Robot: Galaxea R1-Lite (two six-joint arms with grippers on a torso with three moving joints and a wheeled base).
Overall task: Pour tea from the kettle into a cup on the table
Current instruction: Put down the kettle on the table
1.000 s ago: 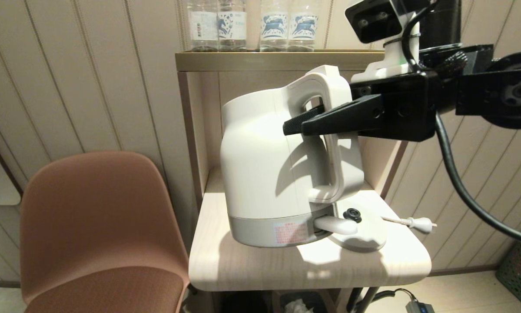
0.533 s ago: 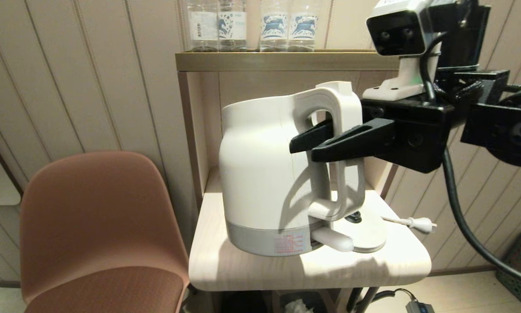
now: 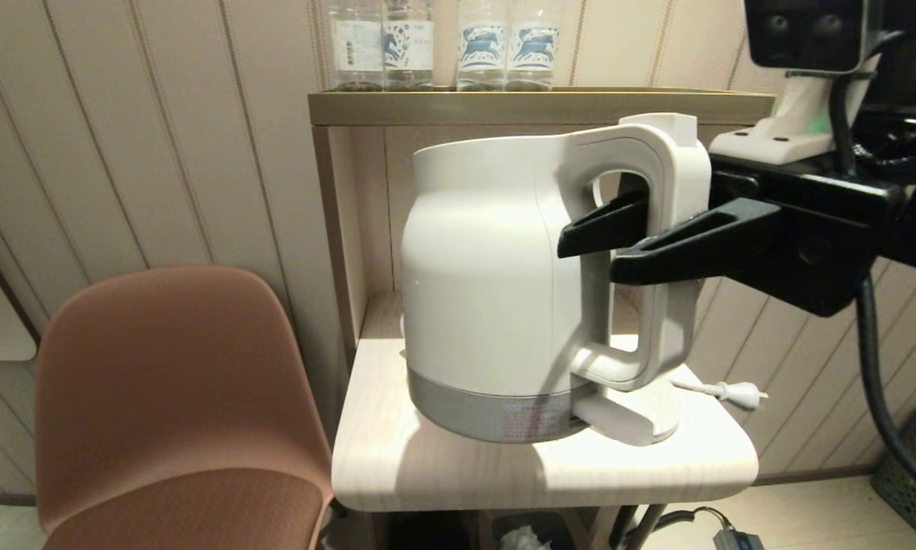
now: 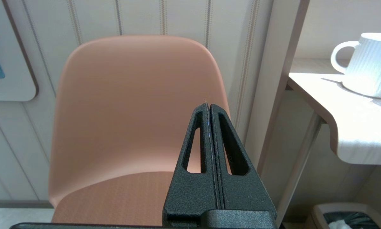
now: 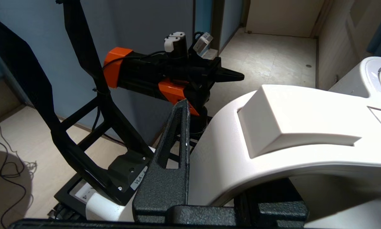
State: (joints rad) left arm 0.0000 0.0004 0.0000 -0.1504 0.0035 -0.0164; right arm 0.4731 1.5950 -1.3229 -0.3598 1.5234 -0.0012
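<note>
Nearest, the right gripper (image 3: 626,244) is clamped on the loop handle of the kettle (image 3: 488,283), held in the air off its base on the table (image 3: 427,466); likely heavy and smooth, best held high on the handle; left gripper (image 4: 209,108) pressed together, near the chair (image 4: 136,105); cup (image 4: 368,63) beyond.

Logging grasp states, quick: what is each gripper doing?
Left gripper: closed, empty.
Right gripper: closed on the white plastic kettle handle.

Kettle (image 3: 488,283): white, grey bottom band, pinkish label. Cup (image 4: 368,65): white, ribbed. Table (image 3: 542,473): light wood-grain. Chair (image 3: 175,405): terracotta brown.
</note>
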